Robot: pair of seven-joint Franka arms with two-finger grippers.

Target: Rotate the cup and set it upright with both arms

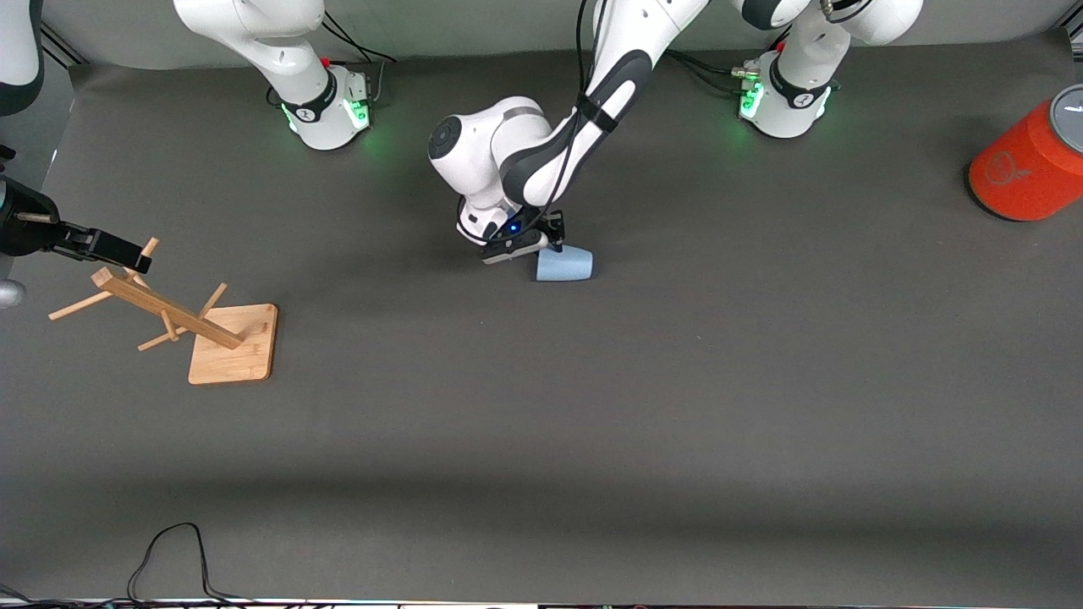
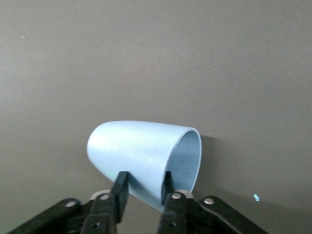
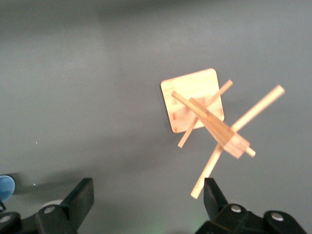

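Two black fingers (image 2: 120, 187) of the left gripper (image 1: 541, 244) are closing on the rim wall of the cup (image 1: 564, 264), one finger outside and one inside the mouth, as we see in the left wrist view (the fingers are at the rim edge, not around the body). The cup (image 2: 141, 158) lies on its side on the table (image 1: 592, 423), near the middle between the two arm bases, and we see its open mouth turned toward the right arm's end. The left arm reaches down to it from its base. The right gripper (image 3: 146, 197) hangs with its fingers spread wide and nothing between them, over the wooden peg rack (image 1: 169, 309) at the right arm's end of the table; there that arm waits. An orange cylinder (image 1: 1028, 169) with a grey top lies at the left arm's end, well apart from the cup.
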